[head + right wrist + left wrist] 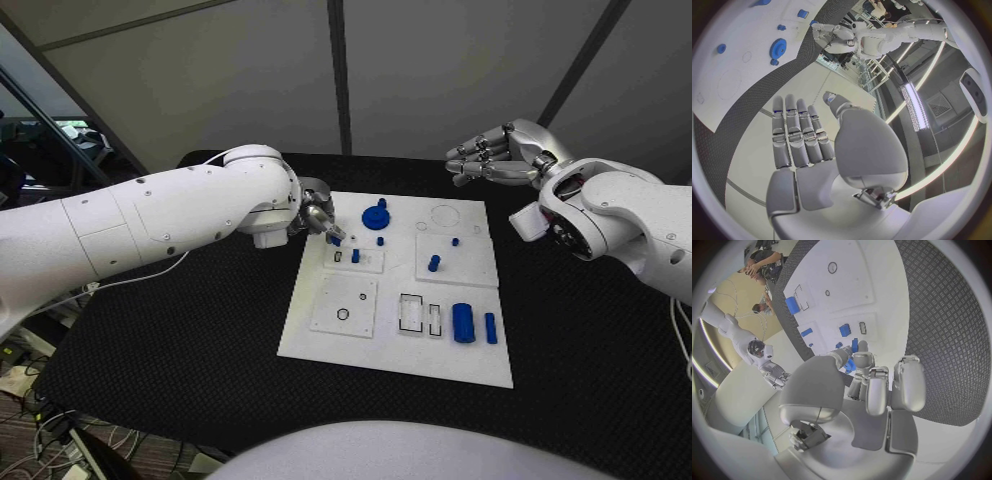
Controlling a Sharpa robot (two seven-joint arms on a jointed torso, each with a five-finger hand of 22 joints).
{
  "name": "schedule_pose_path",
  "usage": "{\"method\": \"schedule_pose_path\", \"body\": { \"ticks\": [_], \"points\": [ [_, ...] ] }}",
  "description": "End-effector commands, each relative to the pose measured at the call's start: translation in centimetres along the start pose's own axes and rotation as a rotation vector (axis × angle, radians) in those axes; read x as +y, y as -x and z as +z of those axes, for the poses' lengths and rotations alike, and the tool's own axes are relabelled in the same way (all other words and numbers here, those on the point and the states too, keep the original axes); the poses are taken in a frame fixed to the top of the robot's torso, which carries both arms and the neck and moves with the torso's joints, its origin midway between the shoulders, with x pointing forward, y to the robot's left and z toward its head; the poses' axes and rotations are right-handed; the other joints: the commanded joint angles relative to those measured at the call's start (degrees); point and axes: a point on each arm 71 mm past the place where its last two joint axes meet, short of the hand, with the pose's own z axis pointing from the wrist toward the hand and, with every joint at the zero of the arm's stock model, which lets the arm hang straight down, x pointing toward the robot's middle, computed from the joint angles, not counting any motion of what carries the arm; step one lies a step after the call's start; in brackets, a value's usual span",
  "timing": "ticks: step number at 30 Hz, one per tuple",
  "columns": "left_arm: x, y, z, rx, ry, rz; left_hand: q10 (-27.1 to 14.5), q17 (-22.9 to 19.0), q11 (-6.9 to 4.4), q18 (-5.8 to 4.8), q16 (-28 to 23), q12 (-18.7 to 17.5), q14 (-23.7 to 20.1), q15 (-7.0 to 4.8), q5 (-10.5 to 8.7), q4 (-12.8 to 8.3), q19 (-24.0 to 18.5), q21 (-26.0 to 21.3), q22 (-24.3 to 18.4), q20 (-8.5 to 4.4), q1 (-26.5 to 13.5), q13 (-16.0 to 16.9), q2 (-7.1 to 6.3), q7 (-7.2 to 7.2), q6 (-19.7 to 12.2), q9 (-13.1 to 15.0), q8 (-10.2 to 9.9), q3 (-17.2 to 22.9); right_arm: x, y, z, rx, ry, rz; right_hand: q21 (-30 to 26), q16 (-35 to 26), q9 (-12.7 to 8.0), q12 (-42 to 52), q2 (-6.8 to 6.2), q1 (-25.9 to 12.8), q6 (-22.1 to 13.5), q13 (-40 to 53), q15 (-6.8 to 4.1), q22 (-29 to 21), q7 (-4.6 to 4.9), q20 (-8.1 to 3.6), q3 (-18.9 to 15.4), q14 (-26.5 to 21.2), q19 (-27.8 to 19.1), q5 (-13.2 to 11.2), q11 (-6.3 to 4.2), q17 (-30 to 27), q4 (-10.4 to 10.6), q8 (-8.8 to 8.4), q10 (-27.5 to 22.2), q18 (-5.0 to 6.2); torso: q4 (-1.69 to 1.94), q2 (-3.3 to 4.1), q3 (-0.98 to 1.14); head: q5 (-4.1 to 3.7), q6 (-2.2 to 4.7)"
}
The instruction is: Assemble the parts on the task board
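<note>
The risk I saw lay at the left hand (pixel 316 216), which hung over the far-left corner of the task board (pixel 325 340). In the left wrist view its fingertips (pixel 862 361) were closed around a small blue part (pixel 850 365), pinched well above the board. The part was mostly hidden by the fingers, so I could not judge its tilt; if it sat crooked in the pinch, I reckoned it could jam against its socket edge or slip out and roll across the board. The blue gear (pixel 376 214) stood just beside that hand, and a careless sweep could knock it.

My right hand (pixel 492 155) was off the board, raised beyond its far-right corner, fingers straight and side by side, holding nothing and touching nothing. The blue cylinder (pixel 463 322) and the slim blue bar (pixel 490 328) lay near the board's near-right corner, unassembled.
</note>
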Motion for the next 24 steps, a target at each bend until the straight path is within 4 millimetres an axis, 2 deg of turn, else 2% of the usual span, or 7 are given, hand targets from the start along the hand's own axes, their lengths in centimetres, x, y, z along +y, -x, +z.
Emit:
{"method": "schedule_pose_path", "body": {
  "ticks": [1,4,7,12,24],
  "points": [
    [0.1,-0.2,-0.1,-0.052,0.004,-0.004,0.6,14.3,-0.14,-1.24,0.3,0.2,5.6,-0.33,0.14,-5.9,0.4,0.4,2.8,-0.07,-0.4,0.2,-0.4,-0.26,-0.2,0.2,0.3,6.5,0.1,0.1,0.0,0.005,0.008,0.001,-0.3,-0.3,0.1,0.1,0.64,0.1,-0.5,-0.1,-0.1,0.0,0.03,-0.12,-0.3,-0.5,0.4,0.2,0.16,0.0,-0.1,-0.17,-0.4,0.62,-0.08,0.09,-0.01,0.11,0.0],
    [0.2,-0.5,0.0,-0.054,0.006,-0.006,0.7,14.3,-0.16,-1.25,0.3,0.3,5.7,-0.34,0.14,-5.9,0.4,0.5,2.9,-0.09,-0.6,0.3,-0.44,-0.28,-0.2,0.3,0.3,6.7,0.1,0.1,0.0,0.005,0.007,0.001,-0.3,-0.3,0.1,0.1,0.64,0.1,-0.5,-0.1,-0.09,-0.1,0.04,-0.11,-0.3,-0.5,0.5,0.3,0.17,-0.1,-0.1,-0.17,-0.4,0.62,-0.09,0.12,-0.05,0.16,-0.05],
    [0.3,-0.9,0.1,-0.049,0.011,-0.005,0.9,14.4,-0.22,-1.3,0.4,0.4,5.7,-0.39,0.13,-6.0,0.6,0.6,3.1,-0.13,-0.9,0.4,-0.6,-0.34,-0.1,0.3,0.4,7.2,0.1,0.1,0.1,0.006,0.008,0.001,-0.3,-0.3,0.1,0.1,0.64,0.1,-0.5,-0.1,-0.09,-0.1,0.04,-0.11,-0.3,-0.5,0.5,0.3,0.17,-0.1,-0.1,-0.17,-0.4,0.62,-0.17,0.09,0.03,0.25,-0.13],
    [0.3,-1.3,0.3,-0.044,0.016,0.0,0.9,14.4,-0.22,-1.3,0.4,0.4,5.7,-0.39,0.13,-6.0,0.6,0.6,3.1,-0.13,-0.9,0.4,-0.61,-0.35,-0.1,0.4,0.4,7.2,0.1,0.0,0.1,0.008,0.008,0.002,-0.3,-0.3,0.1,0.1,0.64,0.1,-0.5,-0.1,-0.09,-0.1,0.04,-0.11,-0.3,-0.5,0.5,0.3,0.17,-0.1,-0.1,-0.17,-0.4,0.62,-0.14,0.14,-0.02,0.17,-0.21],
    [0.3,-1.7,0.7,-0.037,0.043,0.051,1.0,14.4,-0.26,-1.32,0.4,0.3,5.7,-0.43,0.13,-6.1,0.6,0.7,3.2,-0.17,-1.0,0.3,-0.74,-0.37,-0.1,0.4,0.5,7.6,0.1,0.0,0.1,0.01,0.01,0.002,-0.4,-0.3,0.1,0.2,0.64,0.1,-0.5,-0.1,-0.09,-0.1,0.04,-0.11,-0.3,-0.5,0.5,0.3,0.17,-0.1,-0.1,-0.17,-0.4,0.62,-0.19,0.13,0.06,0.22,-0.44]
  ]
}}
